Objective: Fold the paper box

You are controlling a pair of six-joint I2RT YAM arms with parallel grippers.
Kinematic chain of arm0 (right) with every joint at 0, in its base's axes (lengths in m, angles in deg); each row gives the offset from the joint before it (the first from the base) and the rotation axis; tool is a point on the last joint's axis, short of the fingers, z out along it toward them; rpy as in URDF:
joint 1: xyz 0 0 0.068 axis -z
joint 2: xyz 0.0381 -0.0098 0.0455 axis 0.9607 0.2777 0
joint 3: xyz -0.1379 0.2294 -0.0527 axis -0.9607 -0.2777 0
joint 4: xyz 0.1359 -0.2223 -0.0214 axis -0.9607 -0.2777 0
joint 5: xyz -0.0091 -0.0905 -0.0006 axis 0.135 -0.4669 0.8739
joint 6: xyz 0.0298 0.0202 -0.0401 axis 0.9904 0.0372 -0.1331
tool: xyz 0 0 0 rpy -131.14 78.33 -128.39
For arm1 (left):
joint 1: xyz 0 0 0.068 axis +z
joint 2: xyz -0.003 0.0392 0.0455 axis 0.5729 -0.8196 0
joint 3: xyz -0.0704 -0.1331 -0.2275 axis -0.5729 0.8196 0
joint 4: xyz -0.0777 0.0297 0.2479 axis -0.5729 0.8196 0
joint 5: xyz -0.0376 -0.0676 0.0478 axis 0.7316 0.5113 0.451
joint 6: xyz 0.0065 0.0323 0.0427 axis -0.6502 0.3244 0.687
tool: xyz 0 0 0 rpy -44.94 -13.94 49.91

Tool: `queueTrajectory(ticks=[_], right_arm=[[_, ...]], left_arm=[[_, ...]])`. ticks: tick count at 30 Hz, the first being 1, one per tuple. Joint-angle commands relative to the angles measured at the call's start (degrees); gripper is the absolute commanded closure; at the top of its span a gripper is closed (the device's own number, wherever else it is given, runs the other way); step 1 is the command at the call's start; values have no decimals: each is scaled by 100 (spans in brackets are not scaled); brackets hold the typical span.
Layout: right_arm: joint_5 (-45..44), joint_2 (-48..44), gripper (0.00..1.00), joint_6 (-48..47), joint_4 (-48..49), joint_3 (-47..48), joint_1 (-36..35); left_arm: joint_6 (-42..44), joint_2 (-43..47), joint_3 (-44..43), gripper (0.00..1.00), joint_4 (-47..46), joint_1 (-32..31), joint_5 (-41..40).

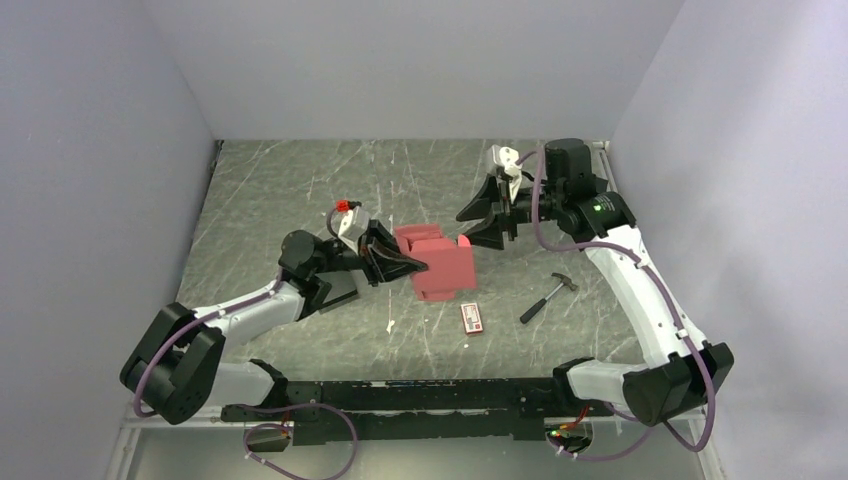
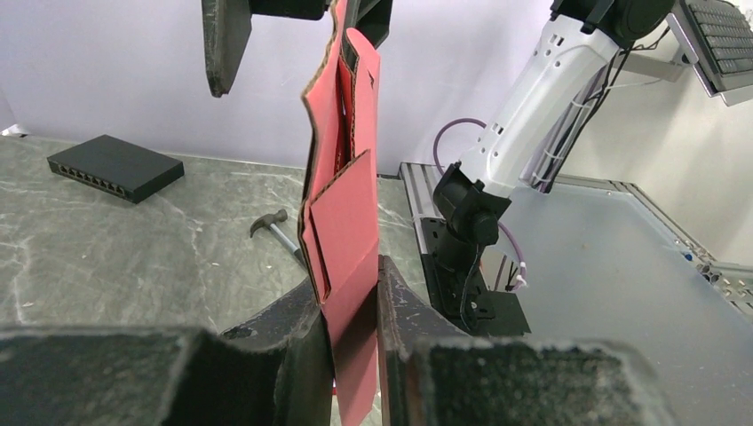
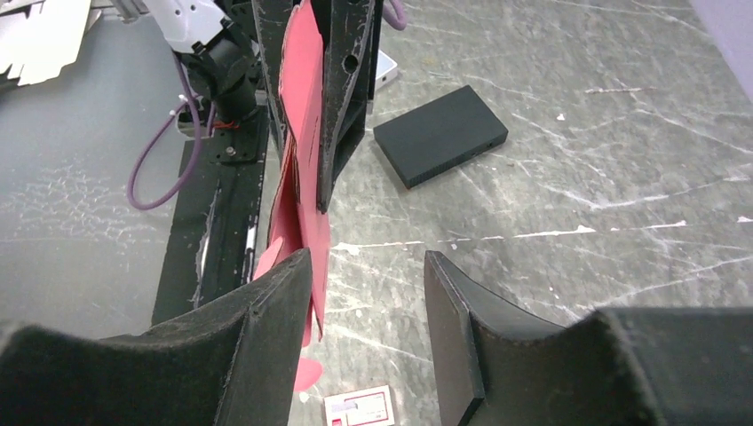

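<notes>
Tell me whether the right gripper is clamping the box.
No, the right gripper stands open, bare table between its fingers and the box beside one.

Nothing in the room can actually be read from where I stand. The small red-and-white packet [image 1: 472,318], lying on the table [image 1: 300,200] at about five o'clock from the paper box [image 1: 440,265], clearly carries print, but it is too small and blurred to make out. The black box [image 3: 439,133] shows me no lettering I can read either.
</notes>
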Motion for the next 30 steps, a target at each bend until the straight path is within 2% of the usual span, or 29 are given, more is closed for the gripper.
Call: queueTrajectory(ticks=[1, 5, 10, 15, 21, 25, 27, 30], right_arm=[[256, -199, 47, -219, -281, 367, 268], [501, -222, 43, -148, -388, 540, 926], [975, -352, 30, 99, -268, 324, 1120], [1090, -368, 23, 1134, 926, -400, 601], [690, -34, 22, 1888, 1884, -842, -68], [528, 187, 26, 2277, 2361, -964, -215], [566, 250, 33, 2514, 2608, -1057, -253], [622, 325, 49, 2707, 2860, -1175, -373]], left_arm=[[-311, 5, 14, 100, -479, 135, 158], [-256, 170, 54, 100, -206, 235, -10], [-55, 410, -88, 100, 676, 240, -261], [-238, 380, -190, 100, 640, 241, -386], [-688, 80, -370, 100, 195, 204, -526], [-841, -35, -459, 100, 79, 163, -605], [-844, -28, -489, 100, 141, 146, -663], [-838, -22, -514, 100, 259, 121, -787]])
